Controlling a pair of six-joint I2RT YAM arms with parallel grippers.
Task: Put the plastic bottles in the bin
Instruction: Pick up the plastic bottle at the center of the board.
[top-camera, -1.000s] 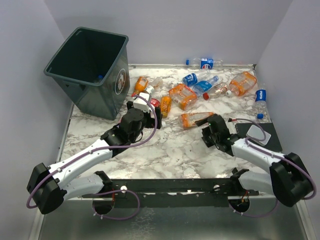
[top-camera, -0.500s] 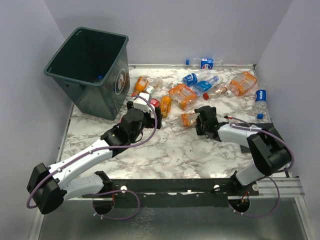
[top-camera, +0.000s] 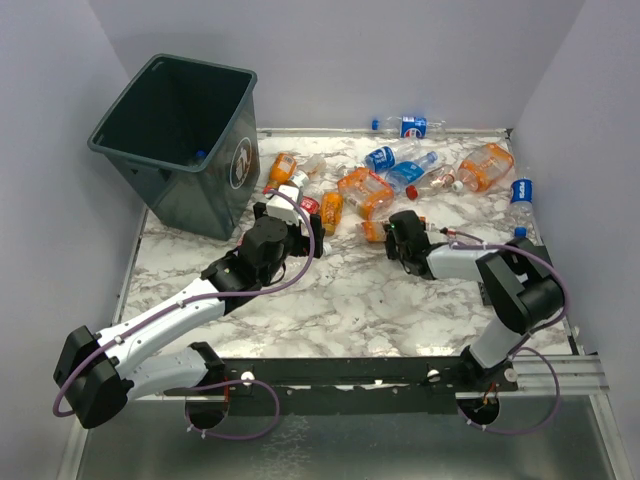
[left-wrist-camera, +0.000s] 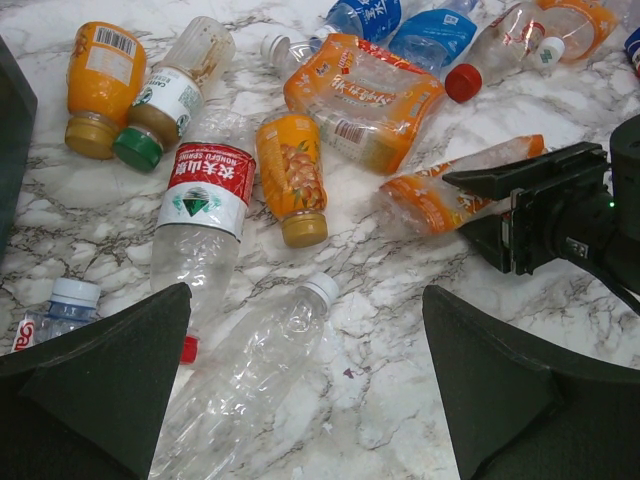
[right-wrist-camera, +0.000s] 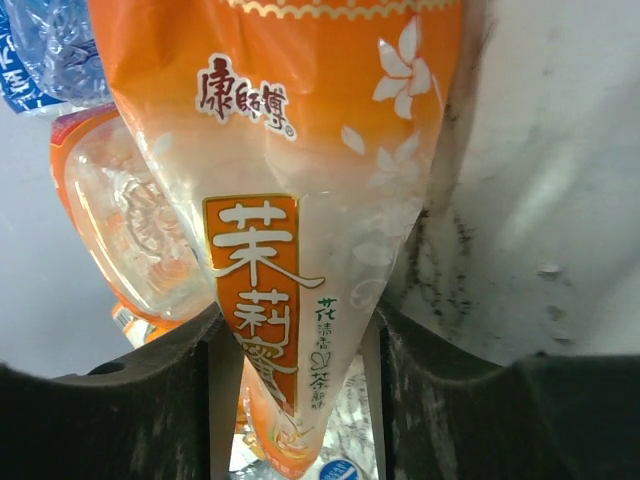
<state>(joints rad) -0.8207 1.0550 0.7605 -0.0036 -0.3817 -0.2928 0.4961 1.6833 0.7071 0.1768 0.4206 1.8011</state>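
Within the last second the right gripper (top-camera: 393, 230) has moved in a short way and narrowed its jaws onto the crushed orange tea bottle (right-wrist-camera: 290, 200). That bottle lies near the table's middle, well apart from the bin (top-camera: 190, 195) at the far left corner. The grip looks made, so lifting it toward the bin seems next. The left gripper (left-wrist-camera: 305, 300) stays wide, empty, above loose bottles (left-wrist-camera: 205, 215) near the bin.
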